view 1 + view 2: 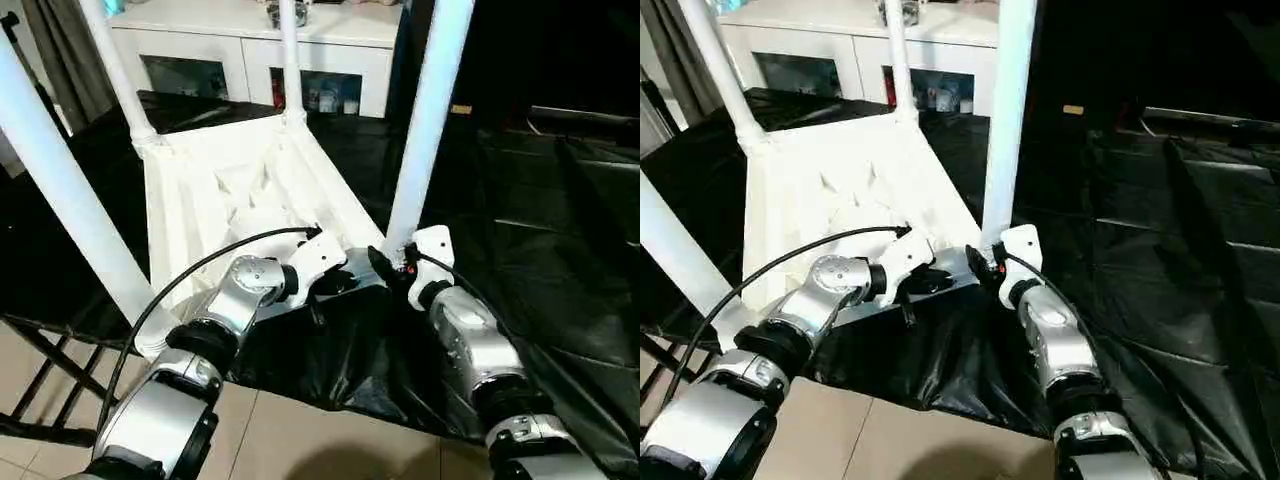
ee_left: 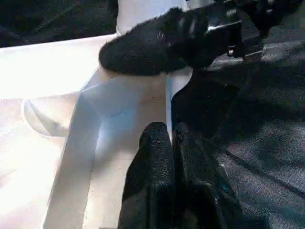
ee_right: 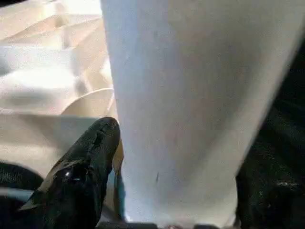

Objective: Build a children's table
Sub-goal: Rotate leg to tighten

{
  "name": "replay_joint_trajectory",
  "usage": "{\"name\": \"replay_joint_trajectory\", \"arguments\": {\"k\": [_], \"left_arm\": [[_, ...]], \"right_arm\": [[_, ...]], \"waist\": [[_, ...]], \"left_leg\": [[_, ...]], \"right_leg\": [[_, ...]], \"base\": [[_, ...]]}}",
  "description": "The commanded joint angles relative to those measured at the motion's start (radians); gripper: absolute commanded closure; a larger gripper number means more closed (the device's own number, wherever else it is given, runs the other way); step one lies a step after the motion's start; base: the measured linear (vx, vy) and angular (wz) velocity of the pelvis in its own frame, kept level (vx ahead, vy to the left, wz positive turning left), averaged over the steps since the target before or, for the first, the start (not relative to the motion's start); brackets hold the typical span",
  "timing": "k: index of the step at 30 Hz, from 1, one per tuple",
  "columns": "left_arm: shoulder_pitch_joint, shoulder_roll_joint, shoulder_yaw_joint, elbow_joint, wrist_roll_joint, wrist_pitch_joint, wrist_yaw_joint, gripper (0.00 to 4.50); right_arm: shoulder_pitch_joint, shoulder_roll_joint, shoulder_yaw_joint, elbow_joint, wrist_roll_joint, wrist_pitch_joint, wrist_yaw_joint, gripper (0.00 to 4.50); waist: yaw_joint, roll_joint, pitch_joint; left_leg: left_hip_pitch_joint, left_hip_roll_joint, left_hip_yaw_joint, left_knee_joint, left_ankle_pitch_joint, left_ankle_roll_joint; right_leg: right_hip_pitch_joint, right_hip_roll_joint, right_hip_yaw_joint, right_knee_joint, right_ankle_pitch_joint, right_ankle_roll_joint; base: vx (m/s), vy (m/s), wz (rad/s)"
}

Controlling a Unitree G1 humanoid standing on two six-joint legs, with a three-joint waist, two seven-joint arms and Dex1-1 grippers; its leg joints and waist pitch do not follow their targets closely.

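Silver forearms reach from the near edge — the left gripper, fingers pressed together, sits at the near rim of the upside-down white plastic table top on black sheeting. Right gripper stands spread around the base of the near-right white tubular leg; its far finger is hidden. All 4 legs run out of view.

I count one tabletop, upside down, with four legs standing up from it. One cabinet behind. Two end effectors: left, right.
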Motion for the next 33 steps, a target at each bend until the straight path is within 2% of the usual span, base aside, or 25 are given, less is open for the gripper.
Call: {"name": "replay_joint_trajectory", "arguments": {"k": [1, 3, 4, 6, 8, 10, 12, 13, 14, 15, 18, 20, 24, 30, 33], "left_arm": [[0.034, -0.024, -0.029, 0.001, -0.025, -0.048, -0.063, 4.50], [0.037, 0.000, -0.019, 0.005, -0.035, -0.056, -0.094, 4.50], [0.038, 0.014, -0.015, 0.006, -0.042, -0.060, -0.120, 4.50], [0.037, 0.031, -0.013, 0.006, -0.048, -0.069, -0.153, 4.50], [0.033, 0.047, -0.012, 0.008, -0.053, -0.070, -0.190, 4.50], [0.029, 0.075, -0.019, 0.010, -0.055, -0.073, -0.254, 4.50], [0.028, 0.083, -0.022, 0.010, -0.055, -0.076, -0.272, 4.50], [0.024, 0.103, -0.027, 0.016, -0.055, -0.088, -0.320, 4.50], [0.024, 0.103, -0.027, 0.016, -0.055, -0.088, -0.320, 4.50], [0.020, 0.115, -0.032, 0.017, -0.055, -0.093, -0.351, 4.50], [0.015, 0.134, -0.046, 0.017, -0.062, -0.099, -0.421, 4.50], [0.013, 0.138, -0.050, 0.017, -0.063, -0.102, -0.438, 4.50], [0.007, 0.148, -0.060, 0.020, -0.065, -0.106, -0.491, 4.50], [-0.003, 0.150, -0.053, 0.032, -0.065, -0.105, -0.492, 4.50], [-0.009, 0.141, -0.036, 0.042, -0.057, -0.098, -0.409, 4.50]], "right_arm": [[-0.012, -0.008, 0.043, 0.010, 0.009, 0.003, 0.088, 0.67], [-0.008, -0.054, 0.052, -0.013, 0.026, 0.017, 0.191, 0.67], [0.001, -0.082, 0.071, -0.031, 0.033, 0.021, 0.270, 0.67], [0.016, -0.116, 0.099, -0.058, 0.041, 0.032, 0.373, 0.67], [0.029, -0.147, 0.123, -0.081, 0.045, 0.027, 0.457, 0.67], [0.043, -0.187, 0.148, -0.108, 0.060, 0.041, 0.568, 0.67], [0.046, -0.199, 0.155, -0.114, 0.064, 0.043, 0.599, 0.67], [0.045, -0.223, 0.165, -0.122, 0.076, 0.051, 0.676, 0.67], [0.045, -0.223, 0.165, -0.122, 0.076, 0.051, 0.676, 0.67], [0.040, -0.234, 0.171, -0.123, 0.085, 0.062, 0.718, 1.01], [0.026, -0.253, 0.192, -0.123, 0.096, 0.076, 0.792, 1.06], [0.022, -0.255, 0.196, -0.122, 0.095, 0.075, 0.805, 1.35], [0.004, -0.255, 0.202, -0.116, 0.095, 0.080, 0.843, 1.63], [0.000, -0.246, 0.198, -0.114, 0.107, 0.093, 0.852, 1.76], [0.014, -0.215, 0.159, -0.112, 0.116, 0.106, 0.760, 1.76]], "waist": [[0.002, -0.008, -0.050], [0.004, -0.011, -0.055], [0.005, -0.010, -0.059], [0.006, -0.010, -0.058], [0.011, -0.012, -0.057], [0.018, -0.013, -0.055], [0.020, -0.014, -0.054], [0.024, -0.014, -0.053], [0.026, -0.014, -0.052], [0.029, -0.016, -0.052], [0.032, -0.016, -0.054], [0.033, -0.015, -0.055], [0.034, -0.016, -0.056], [0.037, -0.015, -0.056], [0.038, -0.013, -0.055]], "left_leg": [[-0.005, 0.018, 0.005, -0.070, -0.198, 0.101], [-0.011, 0.019, 0.006, -0.066, -0.146, 0.123], [-0.018, 0.018, 0.004, -0.062, -0.106, 0.152], [-0.022, 0.019, 0.005, -0.058, -0.090, 0.181], [-0.020, 0.022, 0.007, -0.057, -0.091, 0.189], [-0.018, 0.025, 0.008, -0.059, -0.108, 0.181], [-0.017, 0.026, 0.010, -0.059, -0.121, 0.175], [-0.016, 0.026, 0.009, -0.060, -0.129, 0.165], [-0.014, 0.027, 0.010, -0.062, -0.141, 0.157], [-0.014, 0.027, 0.010, -0.062, -0.143, 0.152], [-0.015, 0.028, 0.008, -0.062, -0.121, 0.147], [-0.015, 0.028, 0.008, -0.061, -0.114, 0.149], [-0.014, 0.029, 0.008, -0.061, -0.102, 0.148], [-0.013, 0.028, 0.008, -0.061, -0.107, 0.140], [-0.014, 0.028, 0.007, -0.062, -0.110, 0.134]], "right_leg": [[0.045, -0.049, 0.046, -0.076, -0.250, -0.226], [0.053, -0.048, 0.046, -0.063, -0.171, -0.250], [0.060, -0.048, 0.043, -0.053, -0.108, -0.265], [0.060, -0.047, 0.042, -0.049, -0.066, -0.277], [0.060, -0.048, 0.041, -0.049, -0.072, -0.276], [0.059, -0.049, 0.040, -0.052, -0.117, -0.272], [0.057, -0.049, 0.042, -0.053, -0.139, -0.266], [0.057, -0.051, 0.042, -0.055, -0.157, -0.264], [0.055, -0.050, 0.043, -0.057, -0.175, -0.261], [0.056, -0.050, 0.043, -0.057, -0.179, -0.260], [0.056, -0.051, 0.043, -0.052, -0.147, -0.267], [0.057, -0.052, 0.043, -0.049, -0.131, -0.272], [0.057, -0.052, 0.043, -0.046, -0.112, -0.280], [0.058, -0.052, 0.044, -0.048, -0.122, -0.277], [0.058, -0.052, 0.043, -0.048, -0.125, -0.277]], "base": [[0.000, 0.000, 0.00], [0.000, 0.000, 0.00], [0.000, 0.000, 0.00], [0.000, 0.000, 0.00], [0.000, 0.000, 0.00], [0.000, 0.000, 0.00], [0.000, 0.000, 0.00], [0.000, 0.000, 0.00], [0.000, 0.000, 0.00], [0.000, 0.000, 0.00], [0.000, 0.000, 0.00], [0.000, 0.000, 0.00], [0.000, 0.000, 0.00], [0.000, 0.000, 0.00], [0.000, 0.000, 0.00]]}}
